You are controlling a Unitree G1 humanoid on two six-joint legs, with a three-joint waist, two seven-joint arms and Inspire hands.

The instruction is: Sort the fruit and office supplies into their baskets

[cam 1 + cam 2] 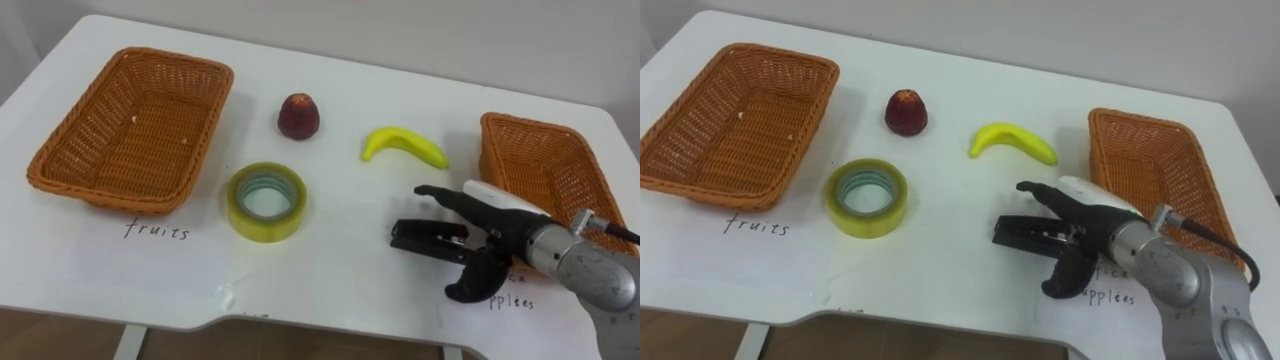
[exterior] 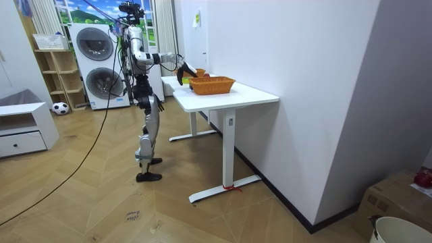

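A red fruit (image 1: 299,117) and a yellow banana (image 1: 404,145) lie on the white table (image 1: 340,270) between two wicker baskets. A yellow-green tape roll (image 1: 266,201) lies flat in front of the red fruit. The large basket (image 1: 60,150) stands at the left and the smaller basket (image 1: 500,150) at the right. Both hold nothing. My right hand (image 1: 510,235) reaches in from the lower right, just in front of the smaller basket. It is open, with its fingers above and its thumb below a small black office item (image 1: 425,238) that lies on the table.
Paper sheets with handwritten labels lie in front of each basket. The table's front edge runs close below my hand. In the room view I stand at the table's long side, with washing machines (image 2: 94,47) behind me and a white wall beside the table.
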